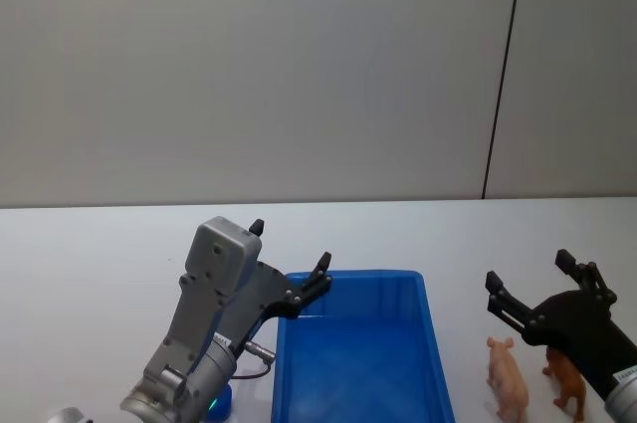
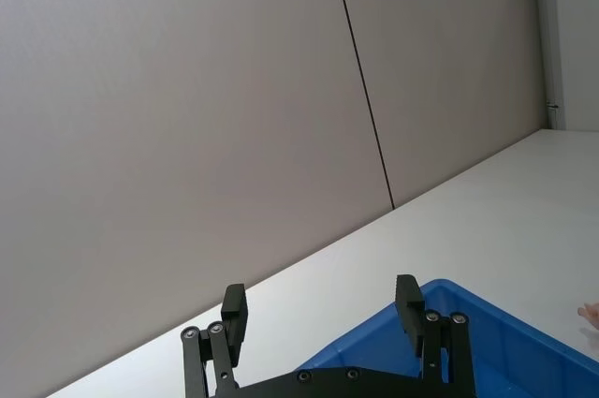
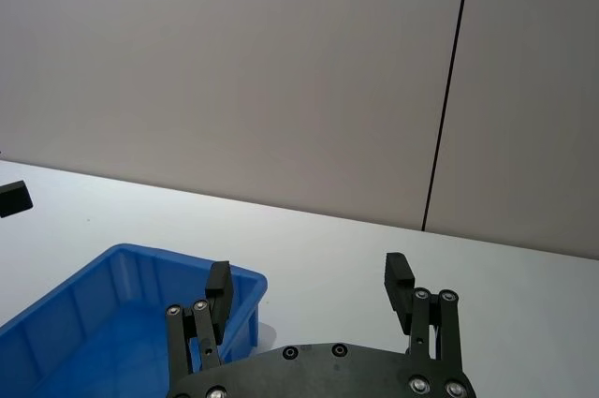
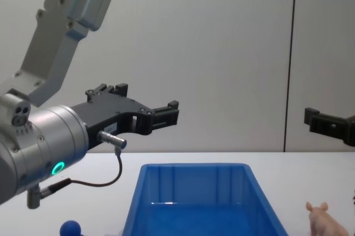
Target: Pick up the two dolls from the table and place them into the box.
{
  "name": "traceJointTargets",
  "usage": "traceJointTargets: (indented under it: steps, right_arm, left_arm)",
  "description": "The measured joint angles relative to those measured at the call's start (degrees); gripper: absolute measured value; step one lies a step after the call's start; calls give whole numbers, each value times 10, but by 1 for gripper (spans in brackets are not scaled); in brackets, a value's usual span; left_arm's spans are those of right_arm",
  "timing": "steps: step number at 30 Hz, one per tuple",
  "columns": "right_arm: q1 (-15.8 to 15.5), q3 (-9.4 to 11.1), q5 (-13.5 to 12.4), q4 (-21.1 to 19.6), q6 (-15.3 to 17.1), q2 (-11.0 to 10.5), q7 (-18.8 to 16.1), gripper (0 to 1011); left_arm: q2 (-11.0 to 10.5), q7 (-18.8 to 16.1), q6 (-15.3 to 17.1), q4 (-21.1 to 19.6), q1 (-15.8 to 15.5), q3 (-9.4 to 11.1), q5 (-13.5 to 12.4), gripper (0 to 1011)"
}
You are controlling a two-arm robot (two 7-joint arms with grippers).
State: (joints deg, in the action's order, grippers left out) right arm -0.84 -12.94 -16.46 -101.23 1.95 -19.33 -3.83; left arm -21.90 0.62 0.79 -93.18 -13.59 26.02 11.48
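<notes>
Now | white table [image 1: 90,244], box [image 1: 435,343] on it | grey panelled wall [image 1: 249,65] | left gripper [image 1: 290,245] released | right gripper [image 1: 529,269] released

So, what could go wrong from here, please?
The pink plastic pig and orange plastic animal stand close together, so the open right gripper may topple one while taking the other. The pig is near the bright blue plastic bin, whose wall a finger might strike. The left gripper hovers by its corner.

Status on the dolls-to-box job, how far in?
Done: nothing; the box looks empty. In hand: nothing; right gripper open, in the air near the pink doll and orange doll on the table; left gripper open by the box's far corner. Left: both picks and drops.
</notes>
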Motion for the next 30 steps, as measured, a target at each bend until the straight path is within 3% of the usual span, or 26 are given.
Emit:
traceJointTargets:
  steps: [30]
  right_arm:
    - [0, 0, 0, 0, 0, 0, 0, 1001]
  left_arm:
    - [0, 0, 0, 0, 0, 0, 0, 1001]
